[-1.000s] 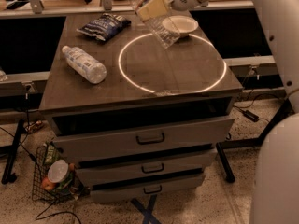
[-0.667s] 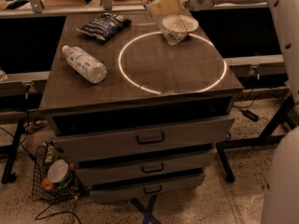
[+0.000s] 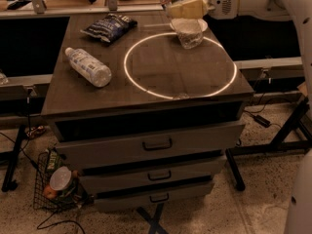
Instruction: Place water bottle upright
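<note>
The water bottle [image 3: 188, 34] is clear and ribbed. It is held nearly upright over the far right of the table top, its base well above the surface. Its upper part rises past the fingers to the frame's top edge. My gripper [image 3: 187, 7] comes in from the right, its yellowish fingers [image 3: 191, 8] shut around the bottle's middle. The bottle's cap and label are hidden.
A second bottle [image 3: 87, 66] with a wide white-blue label lies on its side at the table's left. A dark snack bag [image 3: 108, 26] lies at the back left. A white bowl [image 3: 203, 25] sits behind the held bottle. A lit ring [image 3: 146, 87] marks the dark table top [image 3: 170, 65]. Drawers [image 3: 156, 143] sit below, and a wire basket [image 3: 56, 182] is on the floor.
The gripper has swung the water bottle from a steep tilt to nearly upright and shifted it slightly toward the back right. The lying bottle and the bag have not moved.
</note>
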You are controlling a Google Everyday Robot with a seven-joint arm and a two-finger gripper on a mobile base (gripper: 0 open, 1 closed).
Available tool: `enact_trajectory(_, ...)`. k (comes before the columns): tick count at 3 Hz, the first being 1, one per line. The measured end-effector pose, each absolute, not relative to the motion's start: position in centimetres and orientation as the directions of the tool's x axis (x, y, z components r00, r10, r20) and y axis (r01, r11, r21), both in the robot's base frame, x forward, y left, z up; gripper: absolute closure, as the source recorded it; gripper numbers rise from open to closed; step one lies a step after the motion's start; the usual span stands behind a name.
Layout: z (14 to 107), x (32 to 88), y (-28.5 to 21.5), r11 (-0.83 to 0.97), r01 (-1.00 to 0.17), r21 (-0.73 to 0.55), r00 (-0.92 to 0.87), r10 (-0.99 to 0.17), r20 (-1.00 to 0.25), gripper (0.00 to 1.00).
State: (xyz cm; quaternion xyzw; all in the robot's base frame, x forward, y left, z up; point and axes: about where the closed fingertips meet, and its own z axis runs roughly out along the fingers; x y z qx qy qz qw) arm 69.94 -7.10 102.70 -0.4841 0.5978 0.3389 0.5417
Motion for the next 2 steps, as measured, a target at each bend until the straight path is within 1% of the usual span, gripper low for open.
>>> enact_trajectory(1, 102.7, 69.9, -7.1, 0.301, -0.946, -0.119, 0.055, -0.211, -0.976, 1.0)
enact_trajectory(2, 103.0, 70.6, -9.4, 0.353, -0.929, -0.112, 0.071, -0.127, -0.989, 1.0)
